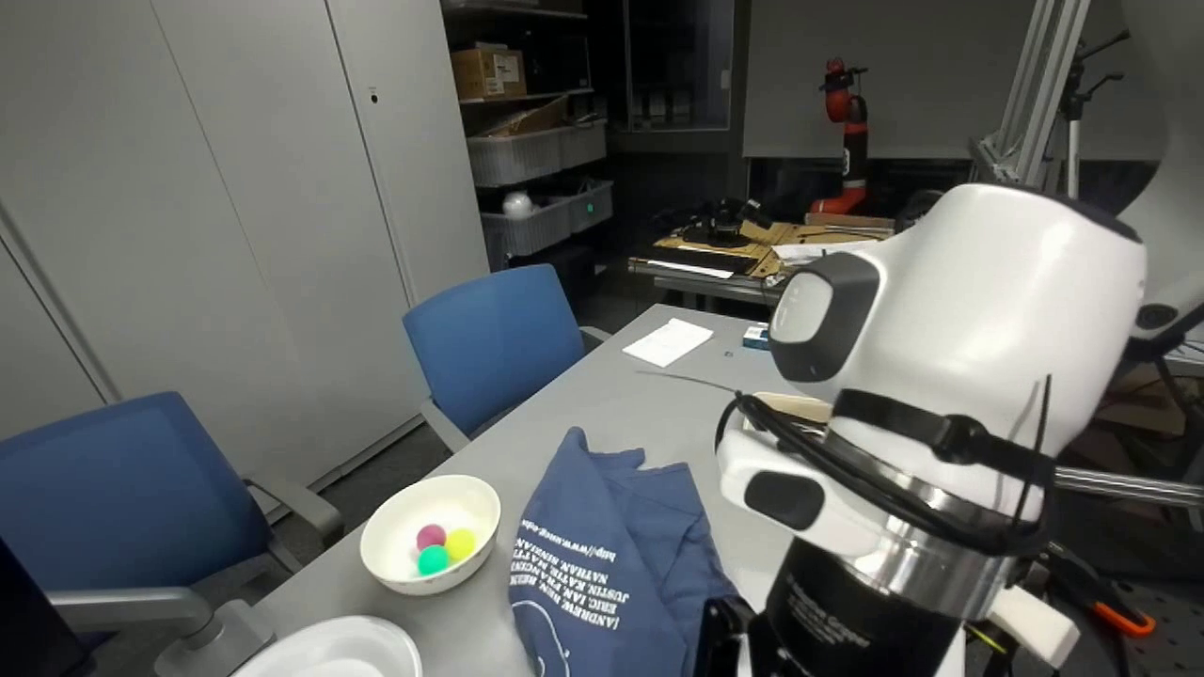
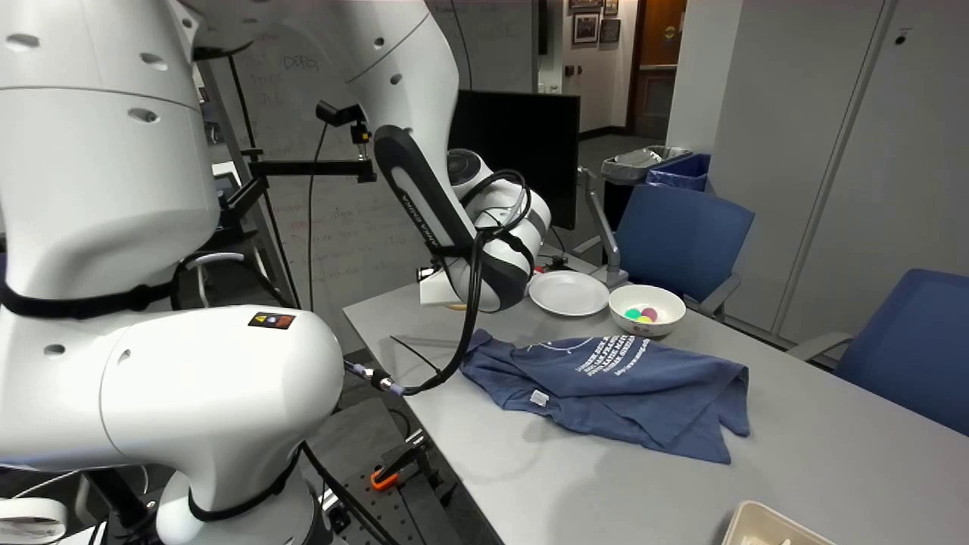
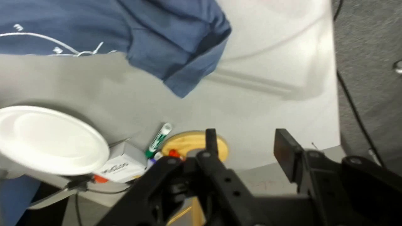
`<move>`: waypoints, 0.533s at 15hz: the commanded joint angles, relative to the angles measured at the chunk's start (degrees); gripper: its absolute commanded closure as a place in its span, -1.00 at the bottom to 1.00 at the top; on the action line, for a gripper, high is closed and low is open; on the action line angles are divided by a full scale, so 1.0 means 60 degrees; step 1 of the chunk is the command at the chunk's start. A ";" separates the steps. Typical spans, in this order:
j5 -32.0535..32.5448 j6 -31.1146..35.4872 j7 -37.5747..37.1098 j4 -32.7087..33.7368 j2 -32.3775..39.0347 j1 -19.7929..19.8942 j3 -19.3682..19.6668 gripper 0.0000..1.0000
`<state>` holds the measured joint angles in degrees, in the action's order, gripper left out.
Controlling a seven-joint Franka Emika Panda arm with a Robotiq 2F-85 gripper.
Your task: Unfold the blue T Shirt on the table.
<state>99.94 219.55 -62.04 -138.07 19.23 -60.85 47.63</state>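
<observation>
The gripper (image 3: 246,144) holds its jaws spread, the gray table (image 3: 267,119) showing between them. Left of them in the wrist view lies a green-and-white marker (image 3: 158,140); ahead of the jaws and apart from them, the rumpled blue T-shirt (image 3: 169,37); farther left, a white plate (image 3: 53,141).

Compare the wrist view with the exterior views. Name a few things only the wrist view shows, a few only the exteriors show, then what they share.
Only the wrist view: the green-and-white marker; it also shows plainly that the hand is open.

Only the exterior views: in both, the bowl holding a pink ball, yellow ball and green ball; in an exterior view, the sheet of paper.

Shared by all: the blue T-shirt with white print, the white plate and the grey table.
</observation>
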 commanded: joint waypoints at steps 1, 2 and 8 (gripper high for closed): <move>0.1680 0.1518 -0.1153 0.0879 0.1384 0.0129 -0.0016 -0.65; 0.2210 0.1820 -0.1488 0.1089 0.1700 0.0092 0.0078 -0.81; 0.5241 0.1658 -0.4457 0.3056 0.2604 0.2254 -0.1156 -1.00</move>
<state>124.26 228.29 -79.80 -127.78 31.28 -53.88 44.37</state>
